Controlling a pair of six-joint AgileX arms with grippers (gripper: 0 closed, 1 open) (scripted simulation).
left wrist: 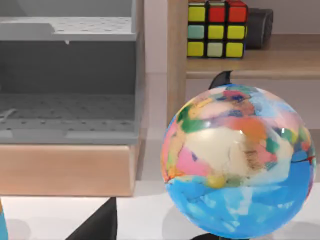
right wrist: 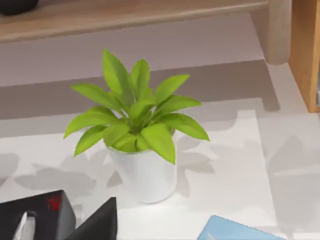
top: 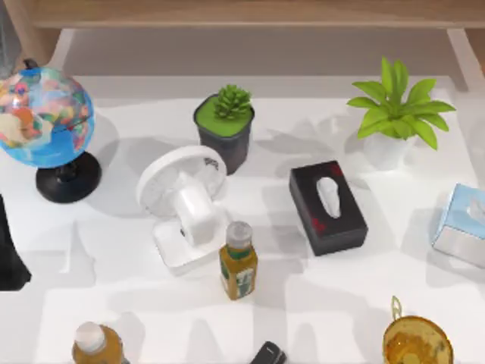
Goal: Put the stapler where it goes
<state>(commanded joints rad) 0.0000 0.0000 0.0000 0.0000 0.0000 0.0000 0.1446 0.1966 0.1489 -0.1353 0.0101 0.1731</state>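
Observation:
The stapler [top: 269,354] is a small black rounded object with a grey edge, lying at the table's front edge just right of centre and cut off by the top view's border. No gripper is near it. My left arm [top: 9,250] sits as a dark shape at the table's far left edge. A dark part of my left gripper [left wrist: 97,225] shows in the left wrist view, facing the globe [left wrist: 240,160]. A dark part of my right gripper [right wrist: 97,222] shows in the right wrist view, facing the white-potted leafy plant [right wrist: 140,145].
On the table stand a globe [top: 45,117], a dark-potted succulent [top: 225,125], a white fan [top: 186,205], an amber bottle [top: 239,262], a black tissue box [top: 327,207], a leafy plant [top: 394,114], a blue box [top: 462,224], a second bottle [top: 95,345] and a yellow cup [top: 417,341]. A wooden shelf [left wrist: 240,62] holds a colour cube [left wrist: 216,27].

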